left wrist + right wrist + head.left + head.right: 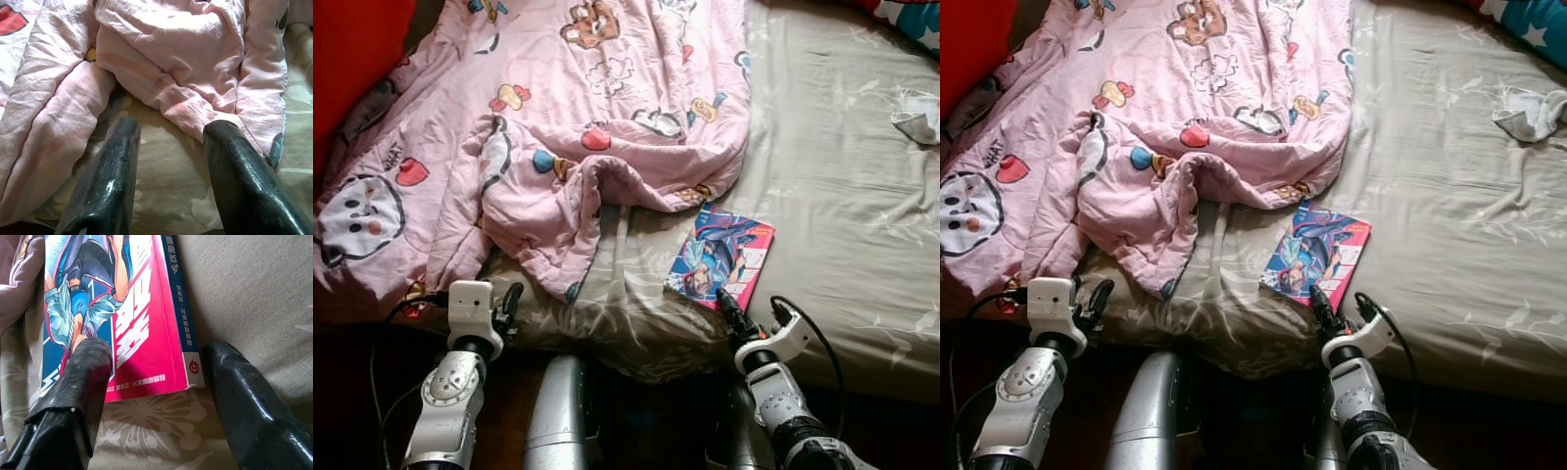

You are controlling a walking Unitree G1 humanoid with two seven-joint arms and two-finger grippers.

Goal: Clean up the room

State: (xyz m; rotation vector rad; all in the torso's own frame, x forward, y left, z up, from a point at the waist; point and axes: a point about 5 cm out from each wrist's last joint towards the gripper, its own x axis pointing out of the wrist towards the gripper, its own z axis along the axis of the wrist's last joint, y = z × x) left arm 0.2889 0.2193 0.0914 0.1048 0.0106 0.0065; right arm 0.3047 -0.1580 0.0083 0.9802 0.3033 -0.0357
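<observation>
One comic book [721, 257] lies flat on the beige bed sheet [842, 196], near the front edge of the bed, its bright cover of blue figures and a pink-red field facing up. Just beside its upper corner ends the hem of one pink cartoon-print quilt [558, 127], which is rumpled in a heap over the robot's left half of the mattress, with a folded lobe drooping toward the bed's edge. One small crumpled white cloth [915, 116] rests well apart, near the far right side of the sheet. A strip of red fabric [352, 59] shows at the far left corner.

The right gripper [156, 396] sits at the book's near edge with its two black fingers [83, 382] spread wide; one finger overlaps the cover's corner while the other lies on the sheet just beyond the spine, so the book's corner stands between them, not yet pinched.

The left gripper [168, 171] hovers at the bed's edge before the quilt's drooping fold, its two fingers likewise parted and holding nothing, with bare sheet between them.
</observation>
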